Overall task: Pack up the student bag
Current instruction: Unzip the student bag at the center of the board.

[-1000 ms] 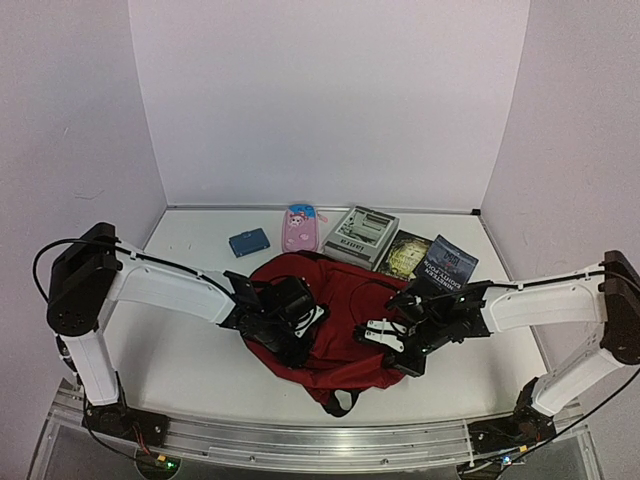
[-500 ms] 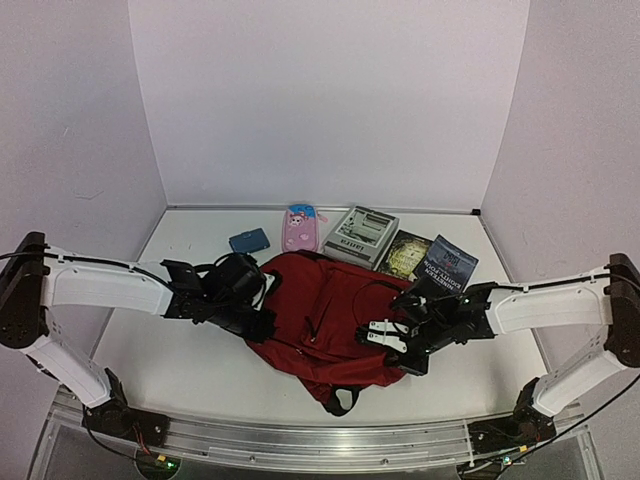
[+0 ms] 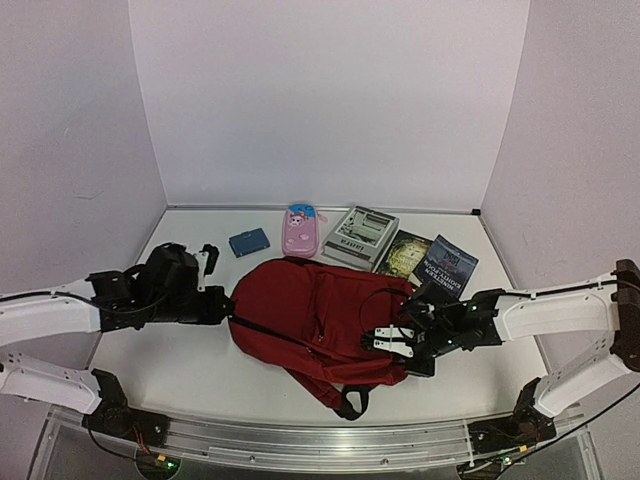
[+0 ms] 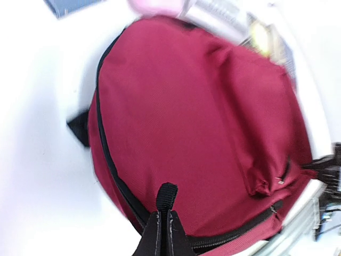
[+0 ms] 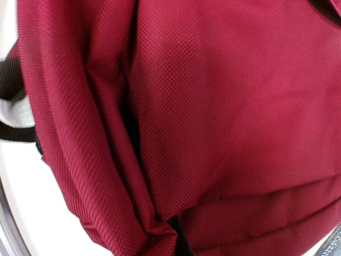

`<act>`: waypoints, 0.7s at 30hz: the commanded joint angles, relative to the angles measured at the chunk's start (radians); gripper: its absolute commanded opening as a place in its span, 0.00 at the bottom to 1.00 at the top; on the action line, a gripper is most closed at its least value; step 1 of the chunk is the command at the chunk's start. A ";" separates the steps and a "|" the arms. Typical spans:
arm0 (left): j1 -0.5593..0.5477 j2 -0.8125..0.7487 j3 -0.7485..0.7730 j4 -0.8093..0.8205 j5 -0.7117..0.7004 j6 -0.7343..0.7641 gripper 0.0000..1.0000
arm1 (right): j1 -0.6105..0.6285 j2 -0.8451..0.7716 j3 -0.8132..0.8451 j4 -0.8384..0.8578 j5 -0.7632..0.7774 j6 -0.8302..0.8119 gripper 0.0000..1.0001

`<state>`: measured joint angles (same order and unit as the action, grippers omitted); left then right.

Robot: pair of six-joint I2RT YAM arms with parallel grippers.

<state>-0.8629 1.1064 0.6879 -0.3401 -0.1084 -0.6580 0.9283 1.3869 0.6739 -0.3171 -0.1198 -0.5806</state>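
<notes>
Bag: dark red soft fabric backpack [image 3: 320,315] — pulled flat.
Left gripper [image 3: 222,306]: swung left, pinching black zip pull [image 4: 167,193].
Right gripper [image 3: 392,342]: clamped on fabric.
Meaning: zip probably opening — 0 items packed.

Bag [image 3: 315,315] lies flat at mid-bench [image 3: 180,370], one strap [image 3: 345,402] toward the near edge. Behind it, a row runs left to right: small case [image 3: 248,242], pencil case [image 3: 300,229], thick book [image 3: 359,235], thin book [image 3: 405,253], last book [image 3: 447,265], nearest the bag's far right corner. Left tool [image 3: 225,305] at bag's left edge, on a zip pull [image 4: 167,194]. Right tool [image 3: 385,340] on bag's near right side.
</notes>
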 commanded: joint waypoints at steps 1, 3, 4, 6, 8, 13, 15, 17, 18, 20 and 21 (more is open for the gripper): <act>0.020 -0.234 -0.022 0.029 -0.058 -0.020 0.00 | -0.005 0.015 0.043 -0.091 0.074 -0.001 0.03; 0.019 -0.272 0.001 0.003 -0.038 -0.008 0.00 | -0.005 0.057 0.099 -0.089 0.057 0.014 0.07; 0.020 -0.270 0.017 -0.015 -0.029 -0.005 0.00 | -0.005 0.080 0.130 -0.088 0.052 0.022 0.10; 0.019 -0.244 0.046 -0.032 0.003 0.006 0.00 | -0.005 0.127 0.178 -0.088 0.052 0.030 0.20; 0.018 -0.205 0.066 -0.024 0.035 0.009 0.00 | -0.006 0.167 0.234 -0.088 0.061 0.039 0.37; -0.017 -0.096 0.103 0.041 0.057 0.015 0.00 | -0.005 0.150 0.354 -0.126 -0.026 0.109 0.85; -0.031 -0.064 0.125 0.051 0.050 0.013 0.00 | -0.006 0.136 0.410 -0.169 -0.099 0.140 0.88; -0.036 -0.041 0.145 0.061 0.053 0.006 0.00 | -0.005 0.138 0.468 -0.211 -0.164 0.165 0.89; -0.037 -0.033 0.151 0.071 0.058 0.003 0.00 | -0.005 0.146 0.497 -0.219 -0.188 0.176 0.89; -0.040 -0.025 0.161 0.093 0.071 -0.004 0.00 | -0.006 0.168 0.553 -0.225 -0.228 0.205 0.87; -0.040 -0.023 0.168 0.098 0.074 -0.010 0.00 | -0.006 0.182 0.593 -0.227 -0.250 0.229 0.86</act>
<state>-0.8960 1.0797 0.7734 -0.3457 -0.0592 -0.6554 0.9253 1.5633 1.1389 -0.4953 -0.2393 -0.4430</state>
